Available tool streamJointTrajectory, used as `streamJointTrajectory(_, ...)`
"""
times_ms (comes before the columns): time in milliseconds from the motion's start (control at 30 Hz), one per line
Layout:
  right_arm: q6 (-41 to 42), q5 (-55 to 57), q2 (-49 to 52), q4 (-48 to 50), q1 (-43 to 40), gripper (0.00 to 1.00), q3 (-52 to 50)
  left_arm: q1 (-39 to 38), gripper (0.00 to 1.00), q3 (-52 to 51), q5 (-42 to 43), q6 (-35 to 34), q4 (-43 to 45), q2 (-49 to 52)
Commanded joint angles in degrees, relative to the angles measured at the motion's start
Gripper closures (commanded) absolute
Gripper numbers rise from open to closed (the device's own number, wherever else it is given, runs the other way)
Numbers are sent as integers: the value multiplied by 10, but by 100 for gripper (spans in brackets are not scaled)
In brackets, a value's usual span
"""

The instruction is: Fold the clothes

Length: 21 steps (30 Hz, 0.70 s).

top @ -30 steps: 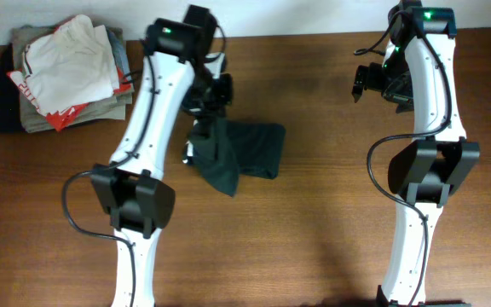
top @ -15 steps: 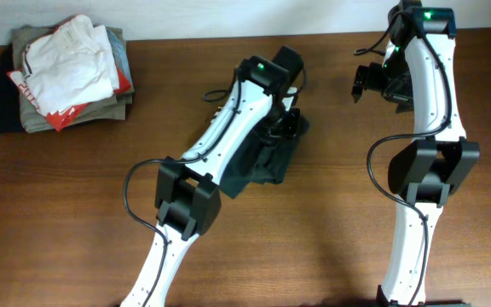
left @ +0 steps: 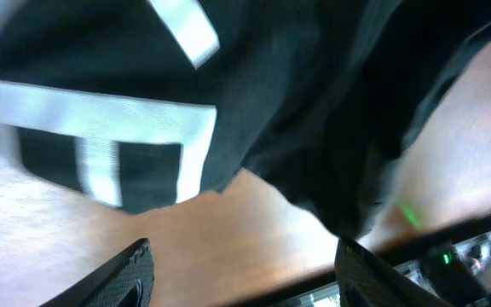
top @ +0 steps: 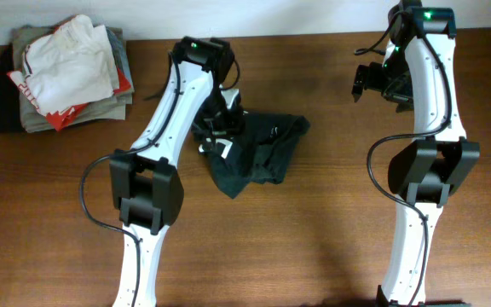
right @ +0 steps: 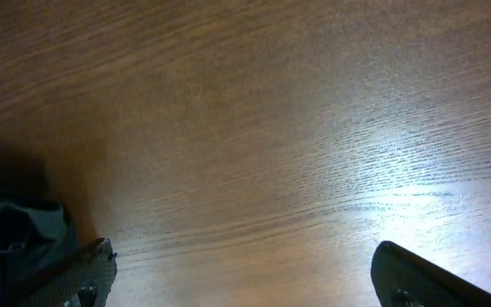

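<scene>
A dark green garment (top: 262,152) lies crumpled in the middle of the table, with a white label showing near its left edge. My left gripper (top: 222,121) hovers over the garment's upper left part. In the left wrist view the dark cloth (left: 297,102) with its white printed stripes fills the top, and my left gripper (left: 245,275) stands open over bare wood with nothing between its fingers. My right gripper (top: 370,81) hangs far to the right, apart from the garment. The right wrist view has it (right: 245,277) open above bare table.
A stack of folded clothes (top: 65,75) with a white and red piece on top sits at the table's back left corner. The right arm's base links (top: 429,170) stand at the right. A dark rounded object (right: 11,234) shows at the lower left of the right wrist view.
My left gripper carried a part of the garment to the right, opened and let it go, then swung back left. The garment now spreads further right. The right arm has not moved.
</scene>
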Motion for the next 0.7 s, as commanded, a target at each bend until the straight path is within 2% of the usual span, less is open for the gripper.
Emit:
streamJointTrajectory(0,3,9,-10,0,0,1,13,5,33,-73,43,34,-2,-24)
streamJointTrajectory(67,3,9,-10,0,0,1,13,7,32,-73,-7,8,-2,-45)
streamJointTrajectory(167,3,9,-10,0,0,1,13,5,30,-105,-6,5,15,-46)
streamJointTrajectory(267,3,9,-10,0,0,1,13,-3,30,-187,2,-33,106,-46)
streamJointTrajectory(400,3,9,-10,0,0,1,13,-3,30,-189,5,-32,140,-46)
streamJointTrajectory(500,3,9,-10,0,0,1,13,-3,53,-189,5,-32,158,-46)
streamJointTrajectory(533,3,9,-10,0,0,1,13,-3,83,-189,5,-32,165,-46)
streamJointTrajectory(567,3,9,-10,0,0,1,13,-3,99,-189,5,-32,165,-46)
streamJointTrajectory(667,3,9,-10,0,0,1,13,1,99,-180,18,-32,158,-67)
